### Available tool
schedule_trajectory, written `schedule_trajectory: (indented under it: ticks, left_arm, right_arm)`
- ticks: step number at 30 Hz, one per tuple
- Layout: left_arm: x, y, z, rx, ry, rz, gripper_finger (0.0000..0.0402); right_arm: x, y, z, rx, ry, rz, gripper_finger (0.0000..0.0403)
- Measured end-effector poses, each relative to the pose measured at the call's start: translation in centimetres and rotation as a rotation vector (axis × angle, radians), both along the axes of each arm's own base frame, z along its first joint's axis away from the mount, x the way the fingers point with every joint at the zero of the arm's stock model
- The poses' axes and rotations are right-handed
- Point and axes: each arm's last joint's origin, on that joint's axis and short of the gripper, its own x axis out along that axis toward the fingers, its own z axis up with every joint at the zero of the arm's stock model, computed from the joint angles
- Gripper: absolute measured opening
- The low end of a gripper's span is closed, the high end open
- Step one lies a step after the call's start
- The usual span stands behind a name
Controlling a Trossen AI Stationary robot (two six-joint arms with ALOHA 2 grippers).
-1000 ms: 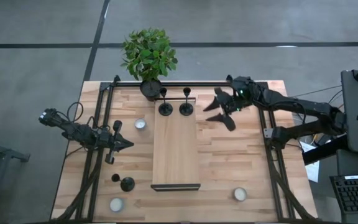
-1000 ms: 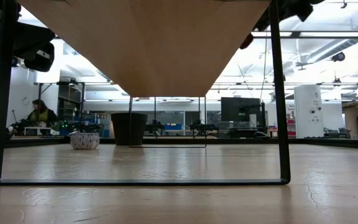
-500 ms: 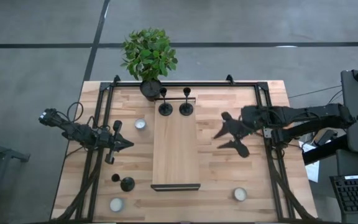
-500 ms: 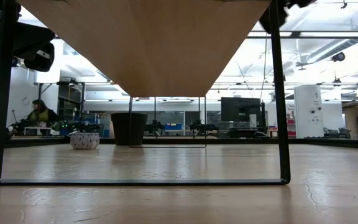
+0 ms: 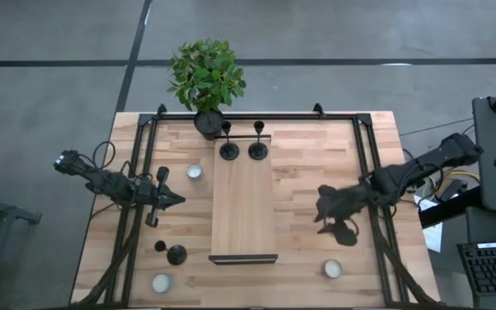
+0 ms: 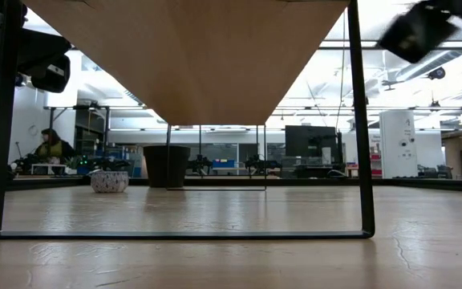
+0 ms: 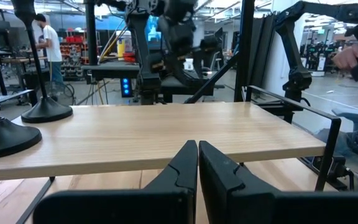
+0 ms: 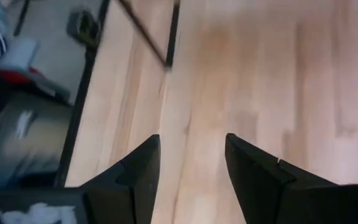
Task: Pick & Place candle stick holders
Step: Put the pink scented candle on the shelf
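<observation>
Two candle stick holders (image 5: 230,151) (image 5: 257,151) stand upright side by side at the far end of the raised wooden board (image 5: 243,207), which lies along the middle of the counter (image 5: 308,258). The third candle stick holder (image 5: 176,255) stands on the counter surface near the front left corner, beside a white tealight (image 5: 161,282).

The left end effector (image 5: 172,200) sits above the left side of the counter, level with the board; its fingers (image 7: 185,165) are pressed together and hold nothing. In the left wrist view the two holders on the board appear as disc bases with thin stems.

The right end effector (image 5: 334,215) hovers over the right side of the counter, apparently empty though blurred; its fingers (image 8: 142,168) are spread apart over bare wood
</observation>
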Motion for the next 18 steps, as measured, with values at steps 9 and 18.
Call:
schedule_trajectory:
  ticks: [9, 18]
  left_arm:
    - [0.0, 0.0, 0.0, 0.0, 0.0, 0.0, 0.0014]
    - [0.0, 0.0, 0.0, 0.0, 0.0, 0.0, 0.0014]
  right_arm:
    - [-0.6, 3.3, -3.2, -0.008, 0.259, -0.023, 0.0158]
    - [-0.8, 6.6, -6.7, -0.085, 0.45, -0.019, 0.0161]
